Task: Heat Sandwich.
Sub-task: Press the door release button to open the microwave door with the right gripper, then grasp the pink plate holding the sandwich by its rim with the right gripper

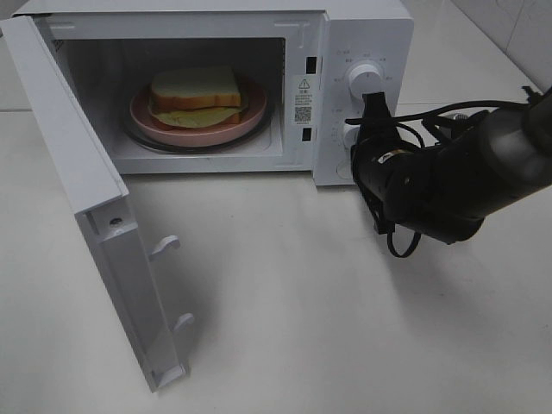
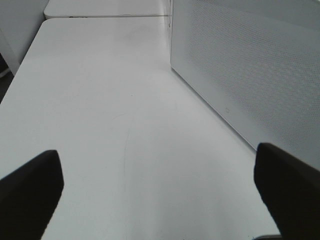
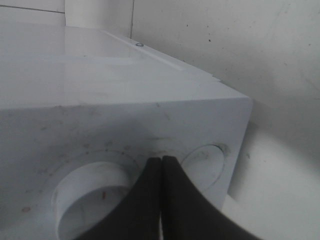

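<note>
One white box-shaped microwave oven (image 1: 379, 30), one round pink plate (image 1: 143, 117), one thick square white-bread sandwich (image 1: 197, 86), two round white knobs (image 1: 364, 78).

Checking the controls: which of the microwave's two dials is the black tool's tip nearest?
The lower dial: the shut right tool's tip is right beside it, while the upper dial sits farther off.

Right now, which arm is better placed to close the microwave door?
Probably the left: the left gripper, open, is beside the outer face of the open door, while the right gripper, shut, is at the control knobs.
</note>
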